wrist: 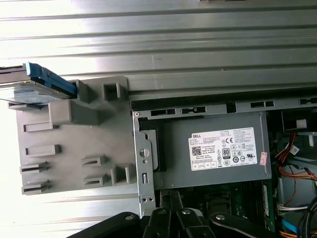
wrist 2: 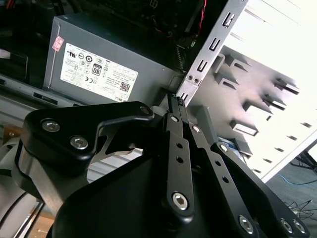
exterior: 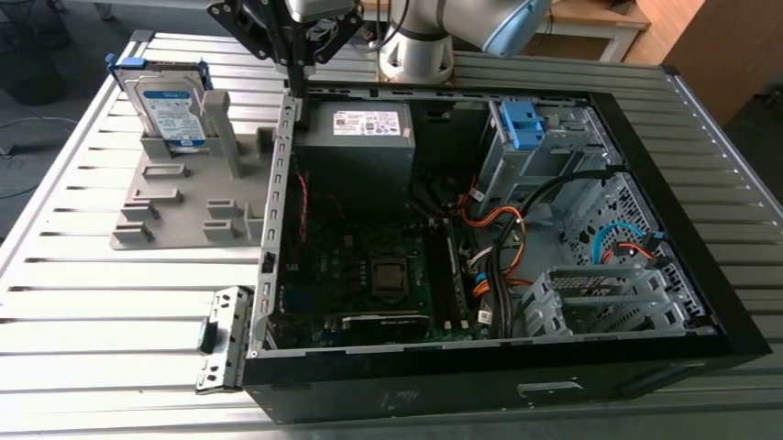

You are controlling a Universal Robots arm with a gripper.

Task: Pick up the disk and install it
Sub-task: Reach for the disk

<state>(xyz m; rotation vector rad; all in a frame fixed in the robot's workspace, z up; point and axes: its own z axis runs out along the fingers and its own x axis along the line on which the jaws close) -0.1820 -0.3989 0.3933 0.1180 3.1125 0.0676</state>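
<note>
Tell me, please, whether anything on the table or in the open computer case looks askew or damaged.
Nothing stands out. The disk stands on edge in its grey holder beside the open case, and the shut, empty pincer hangs over the case's edge.

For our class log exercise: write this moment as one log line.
gripper: shut, empty, above case wall | disk: upright in grey holder, untouched

Slatted metal table [exterior: 73, 302], brightly lit, with wooden furniture [exterior: 722, 46] beyond its far corner at the exterior view's right and dark floor [exterior: 765, 156] alongside.
</note>
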